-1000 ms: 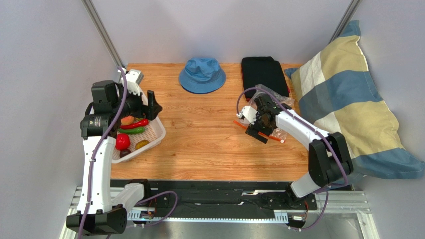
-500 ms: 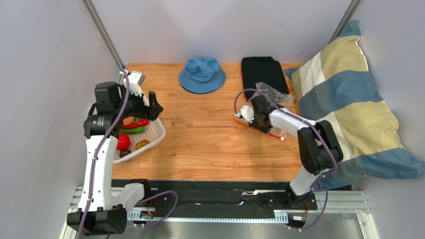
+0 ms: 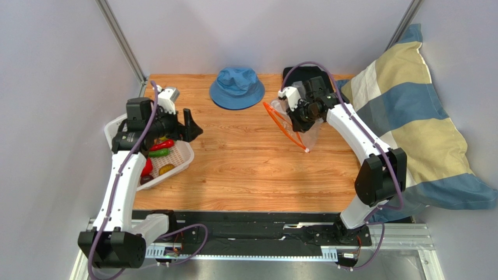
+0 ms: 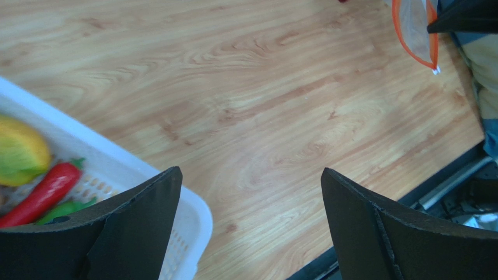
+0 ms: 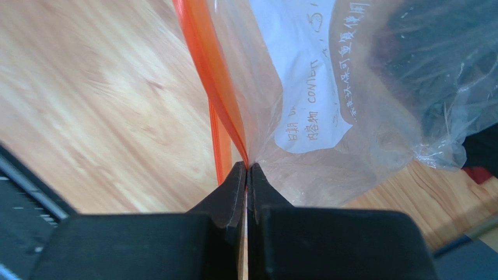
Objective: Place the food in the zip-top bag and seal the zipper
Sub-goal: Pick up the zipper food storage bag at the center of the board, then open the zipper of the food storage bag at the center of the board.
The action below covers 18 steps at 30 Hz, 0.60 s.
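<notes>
The zip-top bag point(image 3: 304, 125) hangs lifted off the table, and its orange-red zipper point(image 3: 279, 123) gapes in a loop with the white slider point(image 3: 306, 150) at the low end. My right gripper point(image 3: 302, 115) is shut on the bag's mouth edge; in the right wrist view its jaws point(image 5: 246, 166) pinch the plastic right at the zipper point(image 5: 210, 64), below the white label point(image 5: 307, 70). The food lies in the white basket point(image 3: 182, 156): red chili point(image 3: 161, 144), green chili point(image 3: 158, 153), red apple point(image 3: 146, 166), yellow piece point(image 3: 166, 170). My left gripper point(image 3: 191, 125) is open and holds nothing, just right of the basket point(image 4: 187, 201).
A blue bucket hat point(image 3: 237, 87) and a folded black cloth point(image 3: 308, 81) lie at the table's far edge. A striped pillow point(image 3: 409, 116) leans along the right side. The table's near edge point(image 4: 450, 175) shows in the left wrist view.
My right gripper shut on the bag's edge and lifted it up and back off the table. My left gripper swung right, from over the basket to just beyond its rim.
</notes>
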Tool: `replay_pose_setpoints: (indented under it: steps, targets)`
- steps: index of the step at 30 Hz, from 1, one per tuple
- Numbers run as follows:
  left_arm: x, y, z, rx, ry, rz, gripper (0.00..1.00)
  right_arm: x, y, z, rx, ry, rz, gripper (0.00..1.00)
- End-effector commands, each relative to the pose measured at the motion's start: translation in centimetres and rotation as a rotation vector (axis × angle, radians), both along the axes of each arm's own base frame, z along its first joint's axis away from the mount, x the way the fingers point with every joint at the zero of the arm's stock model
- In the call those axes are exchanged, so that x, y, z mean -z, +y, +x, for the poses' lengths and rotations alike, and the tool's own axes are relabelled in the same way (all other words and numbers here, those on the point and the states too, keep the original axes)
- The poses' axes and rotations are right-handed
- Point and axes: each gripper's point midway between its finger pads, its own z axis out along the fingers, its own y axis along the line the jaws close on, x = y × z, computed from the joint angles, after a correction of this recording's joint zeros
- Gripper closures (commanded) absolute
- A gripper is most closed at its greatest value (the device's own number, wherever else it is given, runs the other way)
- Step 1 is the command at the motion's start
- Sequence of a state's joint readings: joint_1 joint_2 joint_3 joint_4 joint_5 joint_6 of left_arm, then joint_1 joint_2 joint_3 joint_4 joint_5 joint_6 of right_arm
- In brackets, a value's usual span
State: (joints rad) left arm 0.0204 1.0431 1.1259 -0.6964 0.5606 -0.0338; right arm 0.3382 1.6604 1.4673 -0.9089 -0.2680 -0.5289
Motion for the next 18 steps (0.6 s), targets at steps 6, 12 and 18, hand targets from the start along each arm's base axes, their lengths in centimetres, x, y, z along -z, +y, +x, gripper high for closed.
replay_pose_setpoints:
  steps: [6,12,18]
  targets:
    - [0.0,-10.2,1.4,0.164,0.073,-0.232,0.12,-9.5,7.3,-2.7,0.144,0.208,0.527,1.0]
    - [-0.9,-14.6,2.7,0.182,0.102,-0.342,0.14,-10.9,9.3,-3.4,0.171,0.286,0.661,1.0]
    - [-0.8,-18.6,3.2,0.247,0.152,-0.352,0.14,-11.0,10.7,-4.4,0.171,0.344,0.717,1.0]
